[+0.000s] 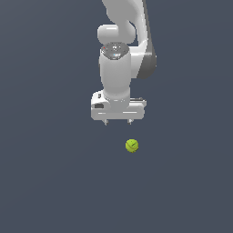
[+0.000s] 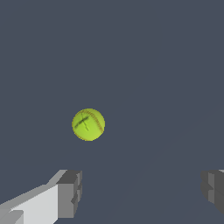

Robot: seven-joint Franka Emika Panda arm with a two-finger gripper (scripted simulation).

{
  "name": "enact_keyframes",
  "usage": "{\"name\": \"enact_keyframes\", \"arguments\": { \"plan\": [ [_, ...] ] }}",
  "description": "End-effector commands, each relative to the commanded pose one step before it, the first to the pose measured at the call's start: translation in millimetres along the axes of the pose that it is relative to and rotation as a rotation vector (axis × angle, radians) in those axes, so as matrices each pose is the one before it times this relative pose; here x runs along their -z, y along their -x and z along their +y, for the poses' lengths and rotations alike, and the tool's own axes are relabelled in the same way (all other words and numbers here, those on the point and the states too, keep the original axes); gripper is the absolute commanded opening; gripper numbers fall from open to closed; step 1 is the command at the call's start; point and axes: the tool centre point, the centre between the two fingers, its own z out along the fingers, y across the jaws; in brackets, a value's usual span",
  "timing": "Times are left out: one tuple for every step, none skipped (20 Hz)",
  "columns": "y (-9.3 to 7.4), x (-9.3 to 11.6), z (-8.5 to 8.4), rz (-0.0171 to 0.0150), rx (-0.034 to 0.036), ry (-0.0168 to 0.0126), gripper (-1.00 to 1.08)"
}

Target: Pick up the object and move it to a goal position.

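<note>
The object is a small yellow-green ball (image 1: 132, 145) with faint darker seam marks, resting on the dark grey floor. My white gripper (image 1: 118, 122) hangs above it and a little to the exterior view's left, fingers pointing down, open and empty. In the wrist view the ball (image 2: 88, 124) lies ahead of the gripper (image 2: 142, 192), apart from both grey fingertips (image 2: 70, 192) and nearer to one of them. The jaws stand wide apart with nothing between them.
The flat dark grey floor (image 1: 54, 182) fills both views. The white arm (image 1: 123, 41) rises out of the exterior view's top.
</note>
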Motion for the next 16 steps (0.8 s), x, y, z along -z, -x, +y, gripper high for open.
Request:
{"name": "enact_keyframes", "arguments": {
  "plan": [
    [0.00,0.00,0.01,0.00000,0.00000,0.00000,1.00],
    [0.10,-0.22,-0.26,0.00000,0.00000,0.00000,1.00],
    [0.10,-1.34,0.05,-0.00111,-0.00148,0.00094,1.00],
    [0.26,-1.90,-0.24,-0.00134,-0.00177,0.00113,1.00],
    [0.37,-2.63,-0.33,-0.00185,-0.00233,0.00160,1.00],
    [0.49,-3.31,-0.39,-0.00233,-0.00272,0.00209,1.00],
    [0.48,-3.04,-0.30,-0.00215,-0.00217,0.00200,1.00],
    [0.42,-2.27,-0.23,-0.00157,-0.00119,0.00152,1.00],
    [0.32,-1.51,-0.09,-0.00105,-0.00037,0.00107,1.00],
    [0.18,-0.79,-0.01,-0.00062,0.00035,0.00067,1.00],
    [0.04,0.10,0.06,0.00007,0.00069,-0.00003,1.00],
    [-0.14,0.20,-0.20,0.00000,0.00000,0.00000,1.00],
    [-0.10,0.30,0.08,0.00038,-0.00157,-0.00050,1.00],
    [-0.16,-0.18,-0.23,-0.00007,-0.00239,-0.00009,1.00],
    [-0.19,-0.43,-0.34,-0.00023,-0.00351,0.00001,1.00],
    [-0.24,-0.64,-0.44,-0.00036,-0.00467,0.00006,1.00]
  ]
}}
